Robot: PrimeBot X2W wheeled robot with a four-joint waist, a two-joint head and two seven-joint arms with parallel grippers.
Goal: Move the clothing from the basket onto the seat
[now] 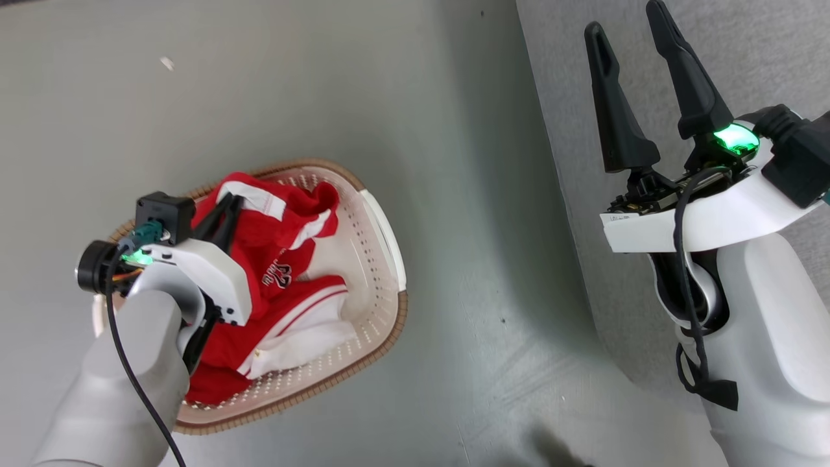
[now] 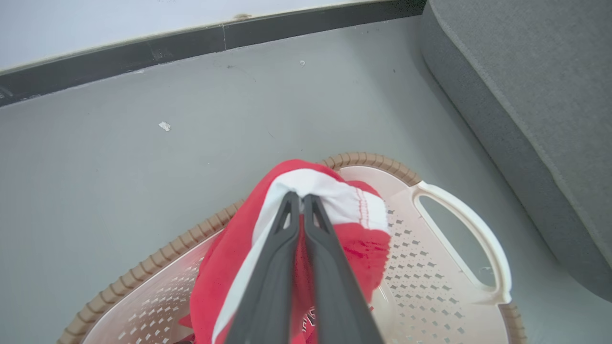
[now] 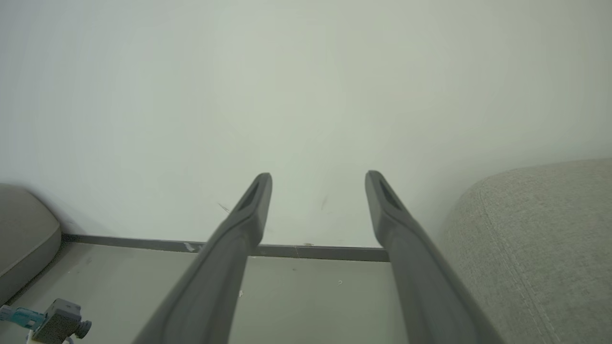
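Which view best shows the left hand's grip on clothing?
Left wrist view: the left hand is shut on a white band of the clothing, close up. Head view shows its fingers partly behind the wrist. Right wrist view faces the wall.

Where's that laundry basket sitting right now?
In the head view, the basket sits on the floor at the robot's left, apart from the sofa on the right; red clothing lies inside, and the left pincer is shut on a fold.

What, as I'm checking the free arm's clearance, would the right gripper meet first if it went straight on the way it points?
Probably the pale wall, just above the dark skirting board. The right gripper is open with nothing nearer in line; the seat lies off to the side.
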